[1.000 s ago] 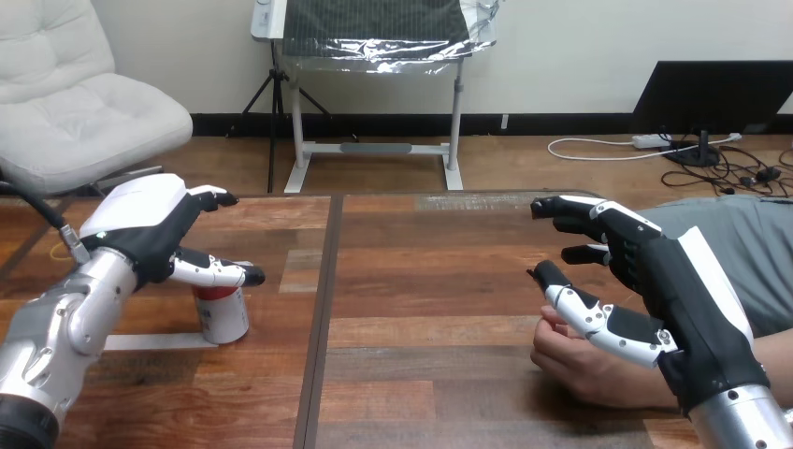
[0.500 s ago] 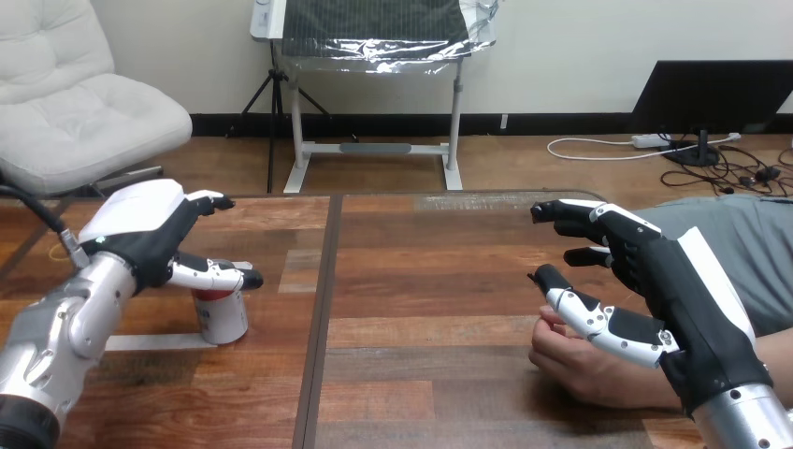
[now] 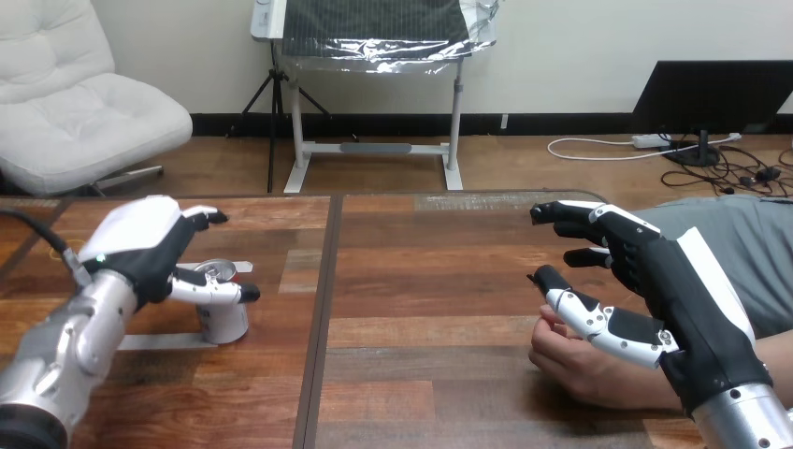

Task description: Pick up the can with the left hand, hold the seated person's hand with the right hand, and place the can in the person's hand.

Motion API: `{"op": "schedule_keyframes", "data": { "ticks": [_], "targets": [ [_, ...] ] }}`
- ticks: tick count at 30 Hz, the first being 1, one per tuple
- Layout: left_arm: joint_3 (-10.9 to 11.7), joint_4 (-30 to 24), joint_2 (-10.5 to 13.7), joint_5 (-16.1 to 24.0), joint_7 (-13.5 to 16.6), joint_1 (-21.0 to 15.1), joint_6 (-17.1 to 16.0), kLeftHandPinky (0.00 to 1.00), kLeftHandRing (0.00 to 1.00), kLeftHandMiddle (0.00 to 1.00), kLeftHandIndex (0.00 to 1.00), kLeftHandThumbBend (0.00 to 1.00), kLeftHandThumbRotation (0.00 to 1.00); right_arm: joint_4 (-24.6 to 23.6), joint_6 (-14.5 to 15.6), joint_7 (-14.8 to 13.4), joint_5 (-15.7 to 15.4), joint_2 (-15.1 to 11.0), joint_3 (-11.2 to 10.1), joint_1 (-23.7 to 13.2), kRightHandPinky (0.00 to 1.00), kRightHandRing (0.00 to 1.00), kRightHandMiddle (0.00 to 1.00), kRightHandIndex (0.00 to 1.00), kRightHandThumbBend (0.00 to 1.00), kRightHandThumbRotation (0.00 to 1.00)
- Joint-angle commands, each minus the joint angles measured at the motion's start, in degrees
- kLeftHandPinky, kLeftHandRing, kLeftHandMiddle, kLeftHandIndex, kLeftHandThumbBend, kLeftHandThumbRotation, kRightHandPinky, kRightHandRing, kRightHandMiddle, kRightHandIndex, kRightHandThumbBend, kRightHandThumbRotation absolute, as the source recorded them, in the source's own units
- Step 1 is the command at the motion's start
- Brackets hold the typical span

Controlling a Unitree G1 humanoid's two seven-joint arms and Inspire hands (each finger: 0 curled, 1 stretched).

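Note:
A red and white can (image 3: 223, 313) stands upright on the left part of the wooden table (image 3: 421, 281), its silver top showing. My left hand (image 3: 140, 245) hovers just above and left of it, open, its thumb lying across the can's upper front and its fingers reaching behind it. At the right, my right hand (image 3: 655, 281) is open, with its fingers spread. It hangs over the person's hand (image 3: 580, 360), which rests on the table. My thumb lies over the person's hand; whether they touch is unclear.
A pale strip (image 3: 159, 342) lies flat on the table under the can. A dark seam (image 3: 323, 309) runs front to back between the table's boards. The person's forearm (image 3: 771, 351) comes in from the right edge.
My left hand has sunk, uncovering the can's top. The right hand and the person's hand have stayed put.

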Motion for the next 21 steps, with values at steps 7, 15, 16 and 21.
{"op": "schedule_keyframes", "data": {
  "ticks": [7, 15, 16, 21],
  "targets": [
    [-1.9, 4.6, -2.4, 0.0, 5.8, -5.2, -2.0, 0.83, 0.85, 0.87, 0.87, 0.85, 0.5, -3.0, -0.1, 0.9, 0.0, -1.7, -1.3, -4.1, 0.76, 0.84, 0.84, 0.73, 0.42, 0.0],
    [-2.8, 7.7, -3.9, -0.3, 9.1, -5.5, -3.0, 0.82, 0.85, 0.87, 0.86, 0.85, 0.49, -3.2, 0.0, 1.2, -0.1, -2.3, -1.4, -4.1, 0.75, 0.84, 0.84, 0.73, 0.42, 0.0],
    [-2.9, 8.0, -4.0, -0.3, 9.3, -5.6, -3.1, 0.82, 0.85, 0.87, 0.86, 0.85, 0.49, -3.2, 0.1, 1.2, 0.0, -2.3, -1.4, -4.1, 0.75, 0.84, 0.84, 0.73, 0.42, 0.0],
    [-3.4, 9.8, -4.8, 0.0, 11.4, -5.9, -3.4, 0.81, 0.84, 0.87, 0.86, 0.85, 0.51, -3.2, -0.1, 1.3, 0.2, -2.6, -1.3, -4.0, 0.75, 0.84, 0.84, 0.72, 0.43, 0.0]
  ]
}}
